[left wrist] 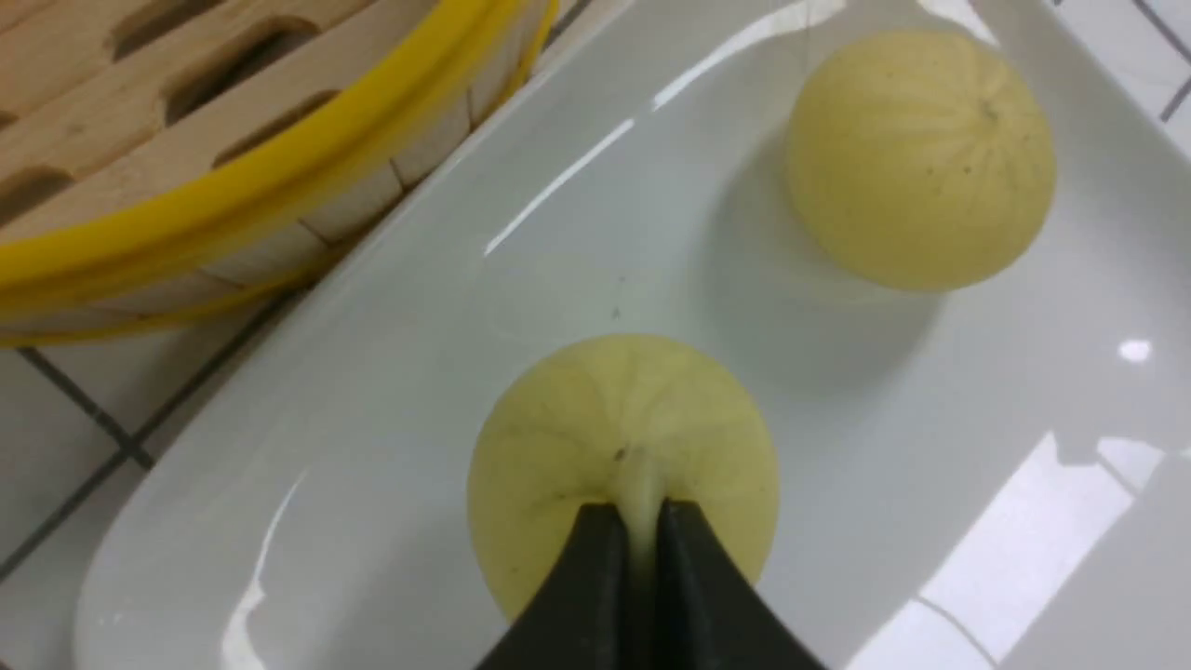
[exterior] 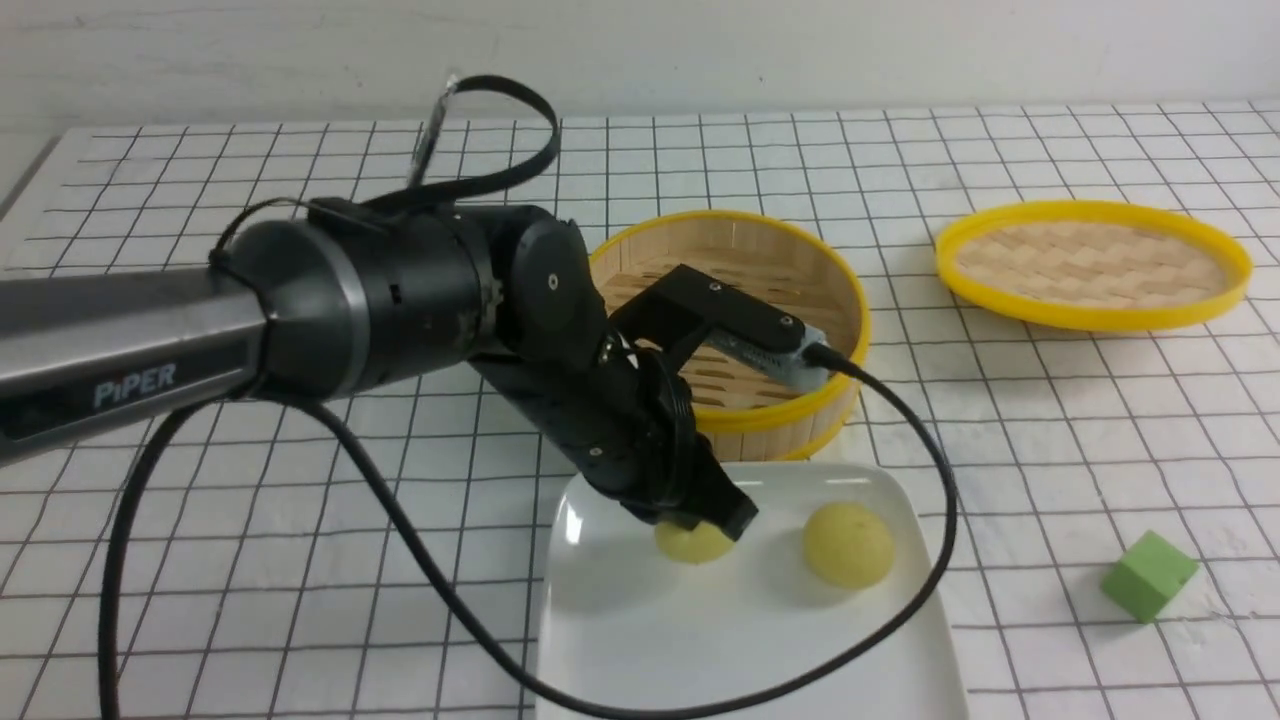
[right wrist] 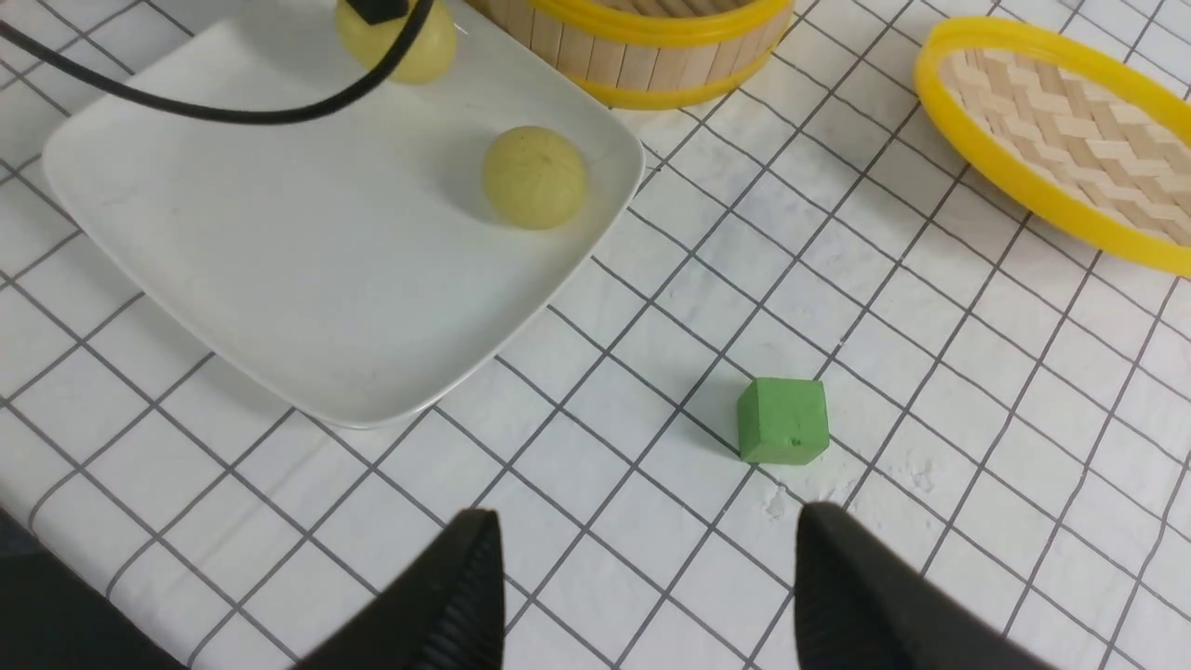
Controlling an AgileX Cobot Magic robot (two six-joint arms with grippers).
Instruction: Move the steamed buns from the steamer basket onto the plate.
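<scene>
- Your pinched bun [exterior: 690,545] hangs just above the plate [exterior: 700,640], toward its 11 o'clock corner.
- Your left gripper [exterior: 715,520] reaches it from 10 o'clock, jaws almost together, nipping a fold of dough at the bun's top.
- The free bun [exterior: 848,543] lies at 3 o'clock of it, apart, on the plate.
- The steamer basket [exterior: 790,420] stands at the plate's 12 o'clock, just beside its rim.
- The woven lid [exterior: 1095,262] lies at the basket's 3 o'clock, and the green cube [exterior: 1148,575] at the plate's 3 o'clock, both on the tabletop [exterior: 250,600].
- Your right gripper [right wrist: 647,521] hangs above the tabletop near the cube, jaws wide apart.
</scene>
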